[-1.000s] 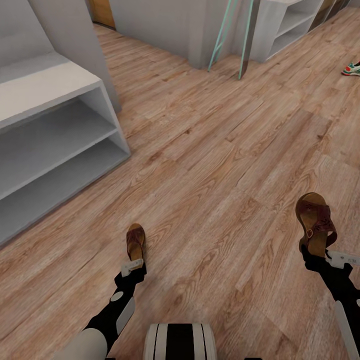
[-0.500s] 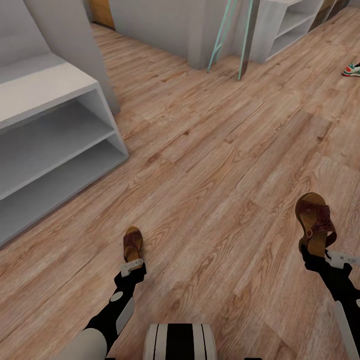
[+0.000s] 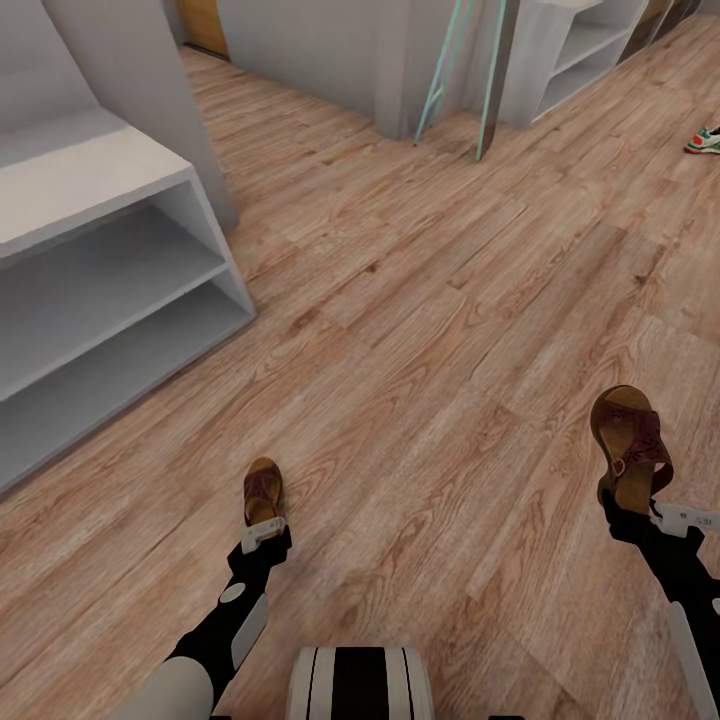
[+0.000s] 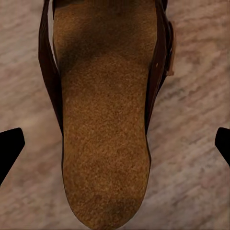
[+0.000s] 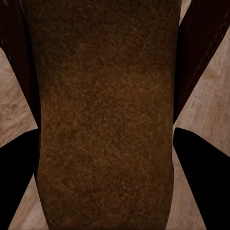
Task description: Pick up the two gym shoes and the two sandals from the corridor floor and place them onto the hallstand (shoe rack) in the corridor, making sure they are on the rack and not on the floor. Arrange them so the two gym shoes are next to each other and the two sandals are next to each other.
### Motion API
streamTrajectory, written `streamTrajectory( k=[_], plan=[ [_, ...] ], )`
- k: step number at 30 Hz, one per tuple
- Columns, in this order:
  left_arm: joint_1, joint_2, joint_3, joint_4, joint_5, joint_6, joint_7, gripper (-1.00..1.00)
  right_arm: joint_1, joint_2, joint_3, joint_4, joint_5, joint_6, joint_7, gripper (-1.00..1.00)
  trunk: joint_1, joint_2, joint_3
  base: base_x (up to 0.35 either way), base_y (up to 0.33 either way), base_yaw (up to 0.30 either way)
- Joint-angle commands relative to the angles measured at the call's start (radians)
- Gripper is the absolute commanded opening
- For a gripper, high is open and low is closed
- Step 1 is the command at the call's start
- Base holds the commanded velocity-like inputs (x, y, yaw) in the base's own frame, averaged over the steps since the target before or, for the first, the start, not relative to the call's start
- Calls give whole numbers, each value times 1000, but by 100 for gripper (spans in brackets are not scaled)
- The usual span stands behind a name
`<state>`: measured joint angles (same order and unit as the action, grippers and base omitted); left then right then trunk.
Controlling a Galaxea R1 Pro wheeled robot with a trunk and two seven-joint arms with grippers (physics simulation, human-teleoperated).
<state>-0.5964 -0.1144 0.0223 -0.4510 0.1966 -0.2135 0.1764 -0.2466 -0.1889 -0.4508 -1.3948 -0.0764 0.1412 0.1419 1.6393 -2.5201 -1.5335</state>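
No writing can be read anywhere; the small white tags on the two wrists are too blurred to make out.

Two sandals and one gym shoe show. The left gripper [image 3: 266, 528] is open around the heel end of one sandal [image 3: 263, 492] on the floor, the toe pointing straight ahead of the fingers; in the left wrist view the cork-coloured footbed [image 4: 103, 120] runs between the two black fingertips [image 4: 9, 146], which stand apart from its edges, so it is not gripped yet. The right gripper [image 3: 632, 512] carries the other sandal [image 3: 630, 445] by its heel end, and in the right wrist view the footbed [image 5: 105, 115] lies with the black fingers [image 5: 19, 177] pressed against both of its sides, closed on it.

The hallstand [image 3: 90, 180] lies ahead and to the left of the left gripper, well apart from it, its pale flat top and two open shelf rows bare, its near corner edge turned toward the arms. Between both grippers and that corner the corridor floor [image 3: 420, 300] is open wood-grain planking. One gym shoe [image 3: 704, 139] lies on the floor far ahead of the right gripper, cut by the frame's edge. A teal-legged frame [image 3: 455, 70] and a second pale shelf unit [image 3: 575, 45] stand far ahead, beyond the open planks
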Motion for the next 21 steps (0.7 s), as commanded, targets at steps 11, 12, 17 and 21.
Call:
streamTrajectory(
  k=[11, 12, 17, 21],
  plan=[
    [0, 4, 8, 3, 3, -3, 0, 100, 0, 0, -2, -1, -8, 6, 5, -100, 4, -3, -48, 0, 0, 0],
    [0, 4, 8, 2, 3, -3, 0, 100, 0, 0, -2, -1, -8, 6, 5, -100, 4, -3, -50, 0, 0, 0],
    [0, 4, 8, 3, 3, -3, 1, 100, 0, 0, -2, -1, -8, 6, 5, -100, 4, -3, -52, 0, 0, 0],
    [0, 4, 6, 5, 3, -4, 0, 100, 0, 0, -2, -1, -8, 6, 5, -100, 6, -3, -69, 0, 0, 0]
  ],
)
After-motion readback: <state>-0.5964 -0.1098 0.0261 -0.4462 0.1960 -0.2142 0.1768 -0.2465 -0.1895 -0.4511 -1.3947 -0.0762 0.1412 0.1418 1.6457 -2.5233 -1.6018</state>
